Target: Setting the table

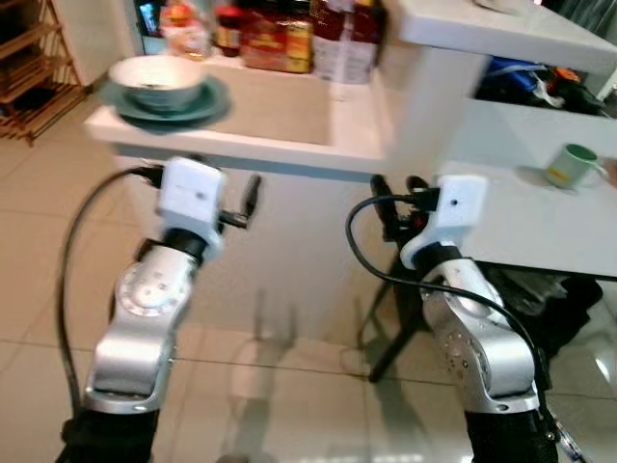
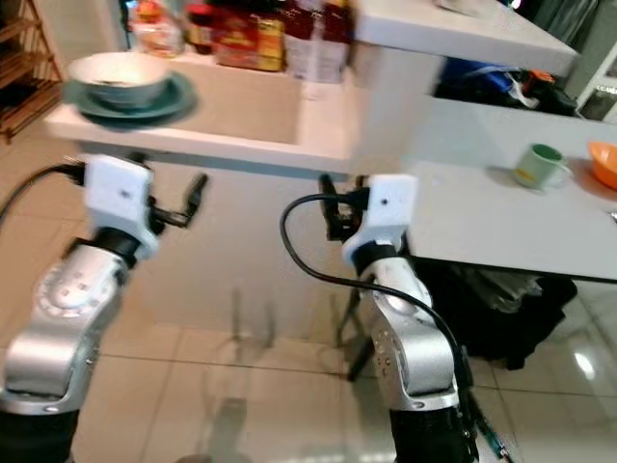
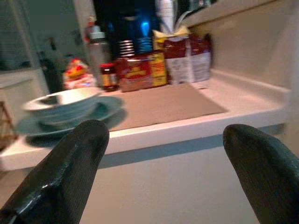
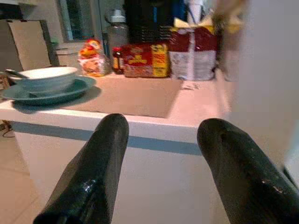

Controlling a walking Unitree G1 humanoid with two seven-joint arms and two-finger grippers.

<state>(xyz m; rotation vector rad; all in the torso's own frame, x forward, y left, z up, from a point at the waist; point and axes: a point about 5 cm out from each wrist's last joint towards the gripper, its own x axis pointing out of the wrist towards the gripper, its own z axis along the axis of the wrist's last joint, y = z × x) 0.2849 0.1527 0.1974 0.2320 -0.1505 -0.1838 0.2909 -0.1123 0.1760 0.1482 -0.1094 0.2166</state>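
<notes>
Both silver arms reach forward short of the white counter edge (image 1: 241, 147), left gripper (image 3: 163, 163) and right gripper (image 4: 161, 161) fingers apart, empty. Ahead of the left gripper, a white bowl (image 1: 154, 79) sits on a teal plate (image 1: 214, 104).

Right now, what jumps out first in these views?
A white bowl sits in a teal plate on the white counter's left end, beside a beige placemat. Both grippers, left and right, hover open in front of the counter edge. A green mug stands on the grey table to the right.

Glossy ceramic bowl (image 1: 154, 81) & plate (image 1: 207, 104), matt paper-like mat (image 1: 280, 111), shiny floor tiles (image 1: 39, 251).
</notes>
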